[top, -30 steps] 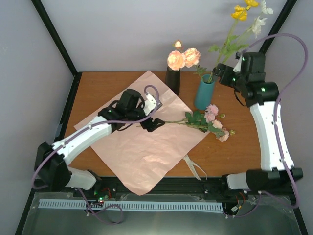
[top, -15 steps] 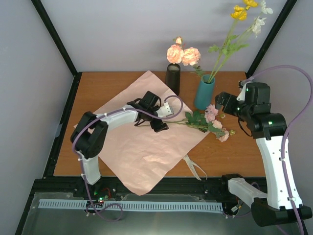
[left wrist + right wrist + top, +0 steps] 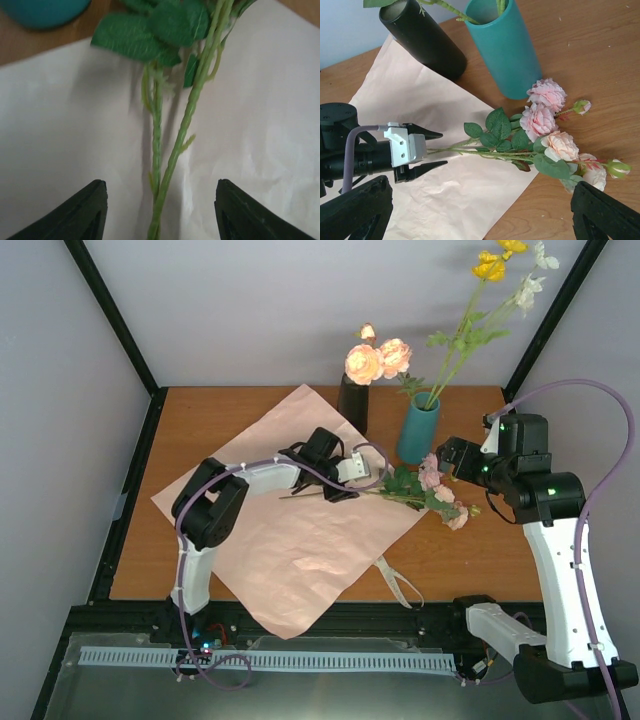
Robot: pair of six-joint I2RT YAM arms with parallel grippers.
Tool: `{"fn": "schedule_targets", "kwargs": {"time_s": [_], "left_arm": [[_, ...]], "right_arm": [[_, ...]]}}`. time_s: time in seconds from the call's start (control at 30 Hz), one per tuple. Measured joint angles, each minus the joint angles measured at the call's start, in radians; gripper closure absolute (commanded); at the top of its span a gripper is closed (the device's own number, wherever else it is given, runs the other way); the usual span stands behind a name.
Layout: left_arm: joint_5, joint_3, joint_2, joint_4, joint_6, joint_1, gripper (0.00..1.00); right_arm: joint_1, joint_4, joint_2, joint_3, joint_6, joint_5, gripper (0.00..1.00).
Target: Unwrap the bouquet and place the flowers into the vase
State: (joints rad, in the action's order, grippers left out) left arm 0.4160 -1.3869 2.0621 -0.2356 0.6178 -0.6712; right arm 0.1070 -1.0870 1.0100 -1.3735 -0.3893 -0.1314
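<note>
Flowers [image 3: 507,140] lie w/ stems on pink paper [image 3: 450,200], heads on table [image 3: 600,60] by teal vase [image 3: 507,50]; prob light, floppy, blooms fragile, so take bare lower stems, where L gripper [image 3: 442,148] straddles 2 stems, jaws apart, unclamped; R gripper [image 3: 480,212] wide, empty.

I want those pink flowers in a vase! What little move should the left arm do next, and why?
Probably close the left tool on the green stems. Its two fingers stand open on either side of the stems, which lie flat on the pink paper, and nothing is gripped yet. Closing should give it a hold for lifting.
</note>
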Motion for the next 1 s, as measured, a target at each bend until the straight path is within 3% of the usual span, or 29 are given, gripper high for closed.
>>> {"fn": "schedule_targets", "kwargs": {"time_s": [0.2, 0.77, 1.0], "left_arm": [[0.036, 0.001, 0.000, 0.064, 0.054, -0.032, 0.52], [0.040, -0.046, 0.116, 0.095, 0.081, -0.068, 0.55], [0.020, -0.047, 0.125, 0.109, 0.080, -0.072, 0.77]], "right_arm": [[0.000, -0.002, -0.001, 0.001, -0.001, -0.002, 0.05], [0.000, -0.026, -0.005, 0.010, 0.012, -0.010, 0.04], [0.000, -0.040, -0.005, 0.011, 0.026, -0.013, 0.04]]}}
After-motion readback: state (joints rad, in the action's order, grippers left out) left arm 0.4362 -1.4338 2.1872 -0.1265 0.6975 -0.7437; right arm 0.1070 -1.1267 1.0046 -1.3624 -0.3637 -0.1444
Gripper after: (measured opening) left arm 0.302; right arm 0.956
